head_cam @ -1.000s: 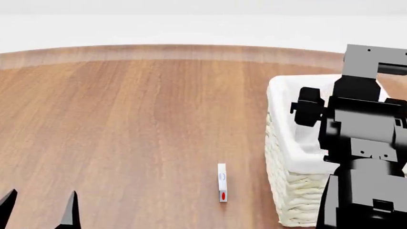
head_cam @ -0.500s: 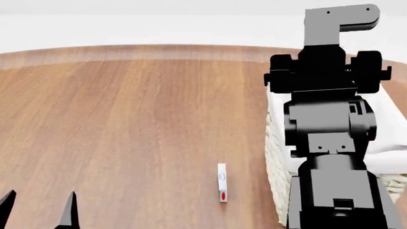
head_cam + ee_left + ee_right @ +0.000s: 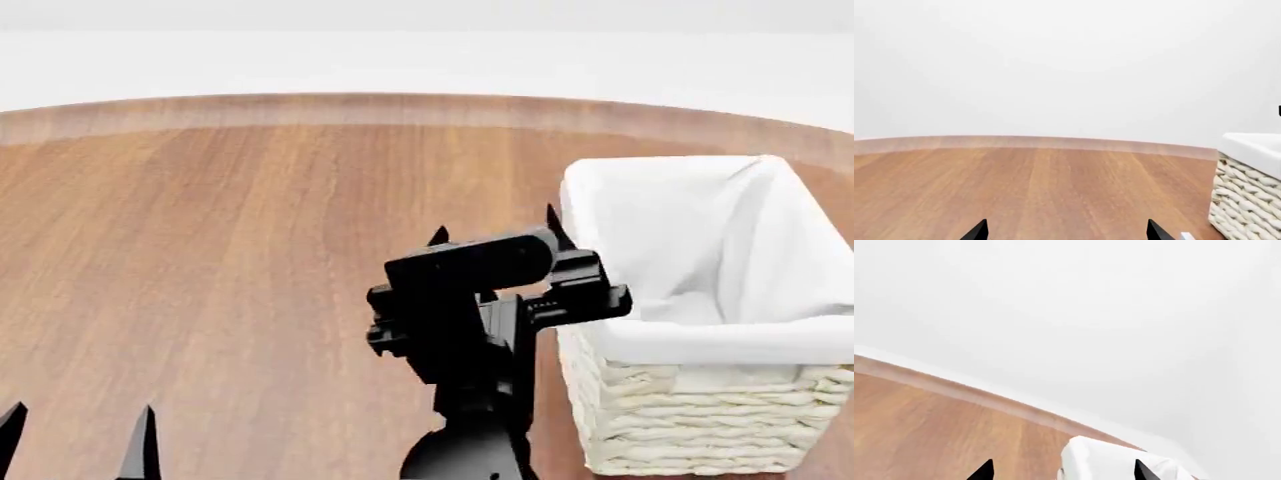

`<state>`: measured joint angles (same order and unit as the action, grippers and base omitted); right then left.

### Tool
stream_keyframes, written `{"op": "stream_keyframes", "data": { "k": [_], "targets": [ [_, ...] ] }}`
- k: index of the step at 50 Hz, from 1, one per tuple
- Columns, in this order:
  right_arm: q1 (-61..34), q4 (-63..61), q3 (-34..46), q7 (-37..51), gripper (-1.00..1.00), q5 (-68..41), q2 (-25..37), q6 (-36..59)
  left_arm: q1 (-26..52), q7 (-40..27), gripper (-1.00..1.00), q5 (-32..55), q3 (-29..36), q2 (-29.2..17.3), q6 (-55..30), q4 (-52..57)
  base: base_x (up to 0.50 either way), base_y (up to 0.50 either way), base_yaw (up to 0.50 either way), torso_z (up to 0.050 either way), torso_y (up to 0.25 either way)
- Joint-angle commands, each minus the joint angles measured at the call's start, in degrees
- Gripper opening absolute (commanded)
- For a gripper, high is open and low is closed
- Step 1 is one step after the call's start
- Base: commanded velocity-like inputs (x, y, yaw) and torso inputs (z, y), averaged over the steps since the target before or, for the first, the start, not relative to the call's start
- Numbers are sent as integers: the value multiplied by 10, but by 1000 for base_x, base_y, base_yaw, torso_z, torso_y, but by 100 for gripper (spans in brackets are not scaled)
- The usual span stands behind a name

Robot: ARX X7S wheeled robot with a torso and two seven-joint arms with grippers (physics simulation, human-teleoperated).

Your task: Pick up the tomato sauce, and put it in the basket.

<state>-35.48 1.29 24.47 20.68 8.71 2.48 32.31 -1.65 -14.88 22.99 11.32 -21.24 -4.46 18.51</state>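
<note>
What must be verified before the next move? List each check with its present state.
1. Tomato sauce located: ok. Its white end shows in the left wrist view.
2. Right gripper free to grasp: ok. Its fingertips stand apart with nothing between them.
3. Left gripper free: ok. It is open and empty, low over the table.
4. Basket ready to receive: ok. It is upright and its opening is uncovered.
5. Basket contents: cannot tell. Only the white liner shows, and the near wall hides the floor.
6. Right arm clear of the basket: cannot tell. It is close beside the wall, and contact is unclear.
</note>
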Motion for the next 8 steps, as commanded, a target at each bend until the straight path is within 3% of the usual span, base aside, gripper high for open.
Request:
{"op": "stream_keyframes", "data": {
  "k": [1, 8],
  "targets": [
    [223, -141, 121, 83, 100, 34, 19, -112, -8, -3, 100, 0, -1, -4, 3, 6, 0, 0, 0, 0, 0],
    [301, -37, 184, 126, 100, 43, 43, -246, -13, 0, 100, -5, 6, -2, 12, 2, 0, 0, 0, 0, 0]
  ]
}}
